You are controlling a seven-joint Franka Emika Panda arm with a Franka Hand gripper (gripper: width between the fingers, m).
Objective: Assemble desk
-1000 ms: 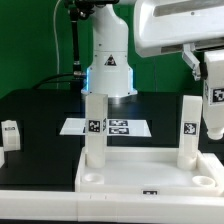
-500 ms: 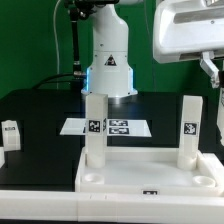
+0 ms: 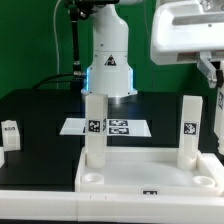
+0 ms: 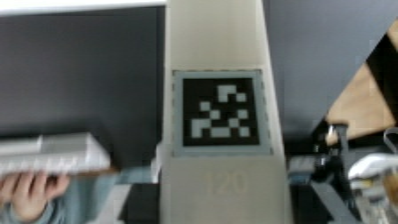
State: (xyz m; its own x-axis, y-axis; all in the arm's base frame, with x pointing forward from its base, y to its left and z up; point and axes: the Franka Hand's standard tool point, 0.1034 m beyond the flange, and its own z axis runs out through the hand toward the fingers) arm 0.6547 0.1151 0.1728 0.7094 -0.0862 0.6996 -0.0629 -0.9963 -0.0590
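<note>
The desk's white tabletop lies at the front of the black table. Two white square legs stand upright in its far corners, one on the exterior view's left and one on its right. A third leg hangs at the exterior view's right edge, mostly cut off, beside the right standing leg. My gripper is shut on it. In the wrist view this held leg fills the middle, its tag facing the camera, with my gripper clamped on its sides.
The marker board lies behind the tabletop, in front of the robot base. A small white tagged part sits on the exterior view's left, with another white piece at that edge.
My gripper with the leg has moved toward the exterior view's right, so most of the leg is now cut off at the edge. The tabletop and standing legs have not moved.
</note>
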